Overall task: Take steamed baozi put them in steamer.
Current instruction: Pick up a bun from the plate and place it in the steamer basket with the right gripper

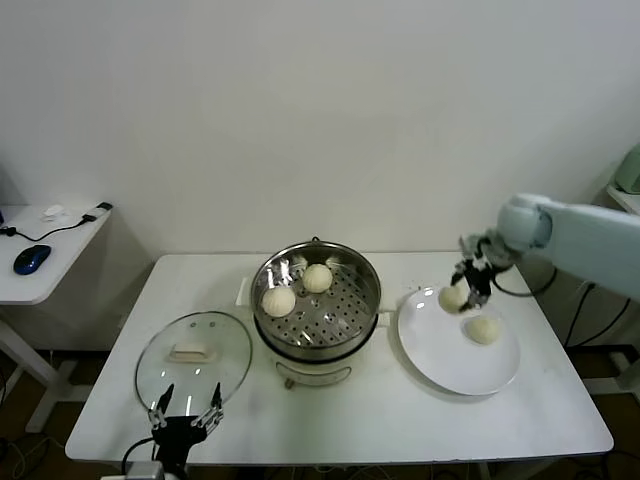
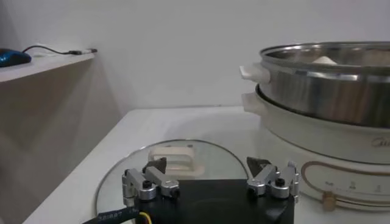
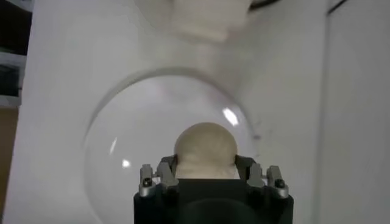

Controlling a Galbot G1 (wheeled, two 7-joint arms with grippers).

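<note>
Two steamed baozi (image 1: 278,300) (image 1: 317,278) lie on the perforated tray of the steel steamer (image 1: 365,310) at the table's middle. My right gripper (image 1: 462,292) is shut on a third baozi (image 1: 453,297) over the rear left part of the white plate (image 1: 450,365). In the right wrist view that baozi (image 3: 205,149) fills the space between the fingers of the gripper (image 3: 205,167), with the plate (image 3: 152,122) below. Another baozi (image 1: 483,329) rests on the plate. My left gripper (image 1: 186,408) waits open at the table's front left, shown as the gripper (image 2: 207,165) in the left wrist view.
A round glass lid (image 1: 195,350) with a white handle lies flat left of the steamer, just beyond the left gripper. A side table (image 1: 40,250) with a blue mouse stands at the far left. The steamer's wall (image 2: 329,91) rises beside the lid (image 2: 177,159).
</note>
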